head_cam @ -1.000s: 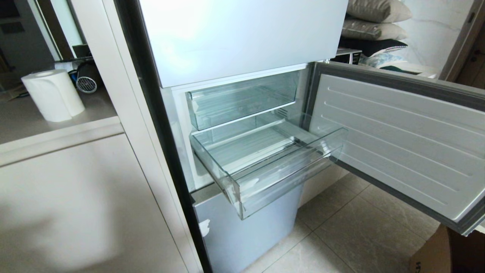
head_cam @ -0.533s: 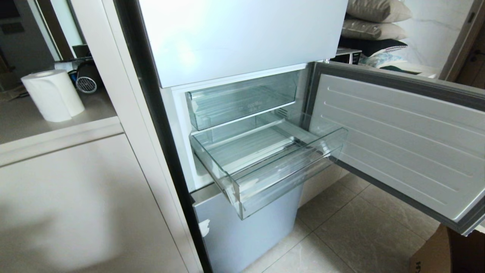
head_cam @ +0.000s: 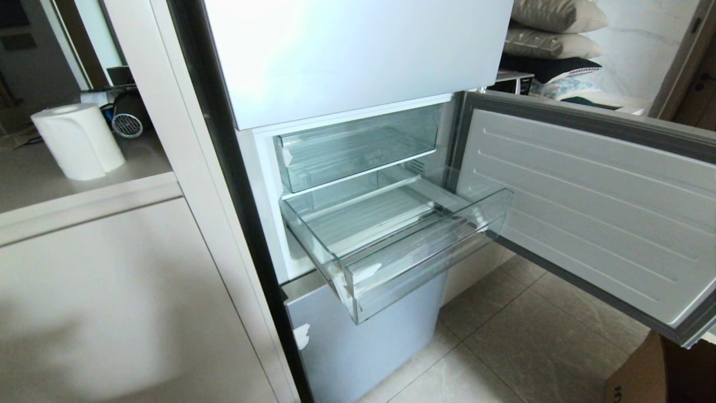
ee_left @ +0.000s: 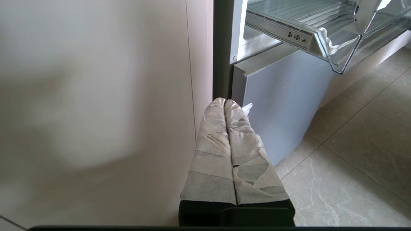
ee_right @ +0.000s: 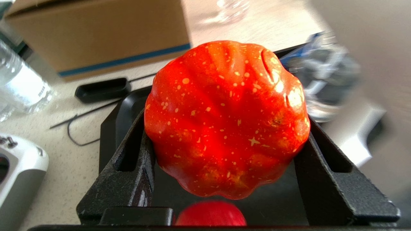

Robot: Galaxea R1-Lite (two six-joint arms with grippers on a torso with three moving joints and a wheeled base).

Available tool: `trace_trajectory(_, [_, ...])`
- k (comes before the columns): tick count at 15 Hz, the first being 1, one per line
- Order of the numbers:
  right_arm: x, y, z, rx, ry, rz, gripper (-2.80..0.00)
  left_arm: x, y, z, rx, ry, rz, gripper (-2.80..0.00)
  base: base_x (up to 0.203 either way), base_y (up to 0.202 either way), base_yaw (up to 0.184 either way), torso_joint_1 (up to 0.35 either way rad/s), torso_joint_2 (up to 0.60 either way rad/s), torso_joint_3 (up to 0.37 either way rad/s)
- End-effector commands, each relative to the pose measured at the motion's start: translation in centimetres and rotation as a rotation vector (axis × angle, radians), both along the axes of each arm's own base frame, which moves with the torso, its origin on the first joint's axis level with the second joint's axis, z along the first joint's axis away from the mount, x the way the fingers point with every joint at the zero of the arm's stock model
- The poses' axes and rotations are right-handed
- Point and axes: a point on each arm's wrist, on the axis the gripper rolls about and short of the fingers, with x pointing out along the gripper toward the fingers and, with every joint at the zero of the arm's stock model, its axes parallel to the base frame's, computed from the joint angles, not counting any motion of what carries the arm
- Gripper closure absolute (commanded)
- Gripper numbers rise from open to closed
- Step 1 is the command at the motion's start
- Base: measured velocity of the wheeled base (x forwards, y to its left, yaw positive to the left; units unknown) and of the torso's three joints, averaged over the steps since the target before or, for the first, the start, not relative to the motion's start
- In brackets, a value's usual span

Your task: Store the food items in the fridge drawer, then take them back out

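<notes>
The clear fridge drawer [head_cam: 425, 263] is pulled out of the pale-blue fridge and has nothing in it; its corner also shows in the left wrist view [ee_left: 337, 48]. Neither arm appears in the head view. In the right wrist view my right gripper [ee_right: 226, 128] is shut on a ribbed, speckled orange-red toy pumpkin [ee_right: 224, 106], black fingers [ee_right: 135, 150] pressing both its sides. Beneath it a second round red food item [ee_right: 210, 219] lies on a black tray [ee_right: 125, 109]. My left gripper [ee_left: 224, 102] is shut and empty, parked low beside the fridge's bottom panel.
The fridge door [head_cam: 587, 207] stands open to the right of the drawer. A shallower clear tray [head_cam: 358, 148] sits above it. A paper towel roll [head_cam: 78, 140] stands on the counter at left. Around the black tray are a cardboard box [ee_right: 96, 32], a water bottle [ee_right: 19, 86] and a white-grey device [ee_right: 16, 173].
</notes>
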Motion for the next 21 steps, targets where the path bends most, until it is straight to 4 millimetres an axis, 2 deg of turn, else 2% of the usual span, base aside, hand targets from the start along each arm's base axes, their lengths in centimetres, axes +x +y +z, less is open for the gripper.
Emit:
trace_trajectory(1, [0.7, -2.3, -3.1, 0.061, 0.013, 0.031, 0.0, 0.0, 0.0, 0.0, 0.0, 0.0, 0.001, 0.0, 0.0, 0.0, 0.0, 0.0, 0.0, 0.0])
trace_trajectory(7, [1.8, -5.9, -7.7, 0.122, 0.036, 0.04, 0.0, 0.0, 0.0, 0.0, 0.0, 0.0, 0.0, 0.0, 0.0, 0.0, 0.0, 0.0, 0.0, 0.0])
trace_trajectory(10, [2.2, -6.9, -9.2, 0.138, 0.042, 0.044, 0.0, 0.0, 0.0, 0.0, 0.0, 0.001, 0.001, 0.0, 0.0, 0.0, 0.0, 0.0, 0.0, 0.0])
trace_trajectory(21, [2.2, -6.4, -9.3, 0.203, 0.047, 0.07, 0.0, 0.0, 0.0, 0.0, 0.0, 0.0, 0.0, 0.0, 0.0, 0.0, 0.0, 0.0, 0.0, 0.0])
